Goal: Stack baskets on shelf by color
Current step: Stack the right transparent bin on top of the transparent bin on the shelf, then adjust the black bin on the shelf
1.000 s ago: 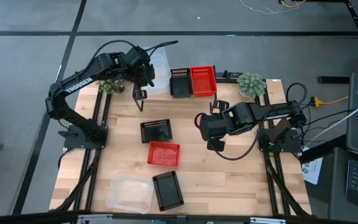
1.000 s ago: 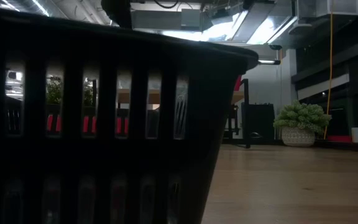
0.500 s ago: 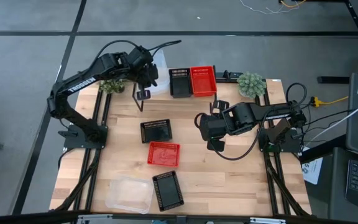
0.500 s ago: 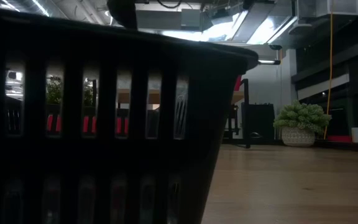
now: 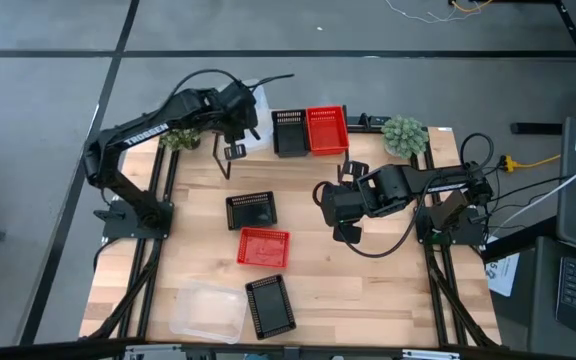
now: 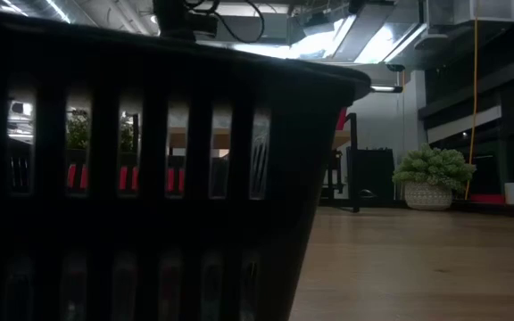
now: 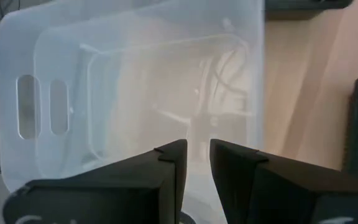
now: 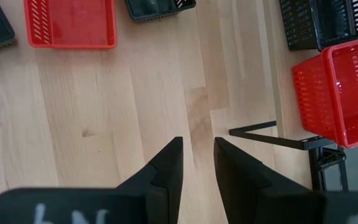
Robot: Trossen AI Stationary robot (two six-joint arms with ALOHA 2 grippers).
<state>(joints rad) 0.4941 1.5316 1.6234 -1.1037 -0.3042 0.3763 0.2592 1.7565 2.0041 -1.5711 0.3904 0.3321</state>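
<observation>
My left gripper (image 7: pixel 198 163) hovers at the shelf's left end (image 5: pixel 244 140), fingers a narrow slit apart over a clear basket (image 7: pixel 142 93); a second clear outline shows nested inside it. A black basket (image 5: pixel 288 131) and a red basket (image 5: pixel 326 129) stand side by side on the shelf. On the tabletop rest a black basket (image 5: pixel 251 210), a red basket (image 5: pixel 264 246), another black basket (image 5: pixel 269 304) and a clear basket (image 5: pixel 208 312). My right gripper (image 8: pixel 198 149) waits above the table's middle right, its fingers a narrow gap apart. My left gripper comes at the clear basket from above, at its long near wall (image 7: pixel 185 134). The thin wall seems to sit between the two fingers, but the gripper's own body hides the place of contact. The basket stretches away past the fingertips, tilted.
Potted plants stand at the far left (image 5: pixel 178 137) and far right (image 5: pixel 404 135) corners. The near black basket (image 6: pixel 132 178) fills most of the low view. Bare wood lies between the table's baskets and my right arm (image 5: pixel 388 190). A thin shelf leg (image 8: pixel 272 133) shows below the red basket.
My left arm has shifted a little toward the table's right, along the shelf's left end, with its cable swinging the same way. The baskets on the table and my right arm have stayed put.
</observation>
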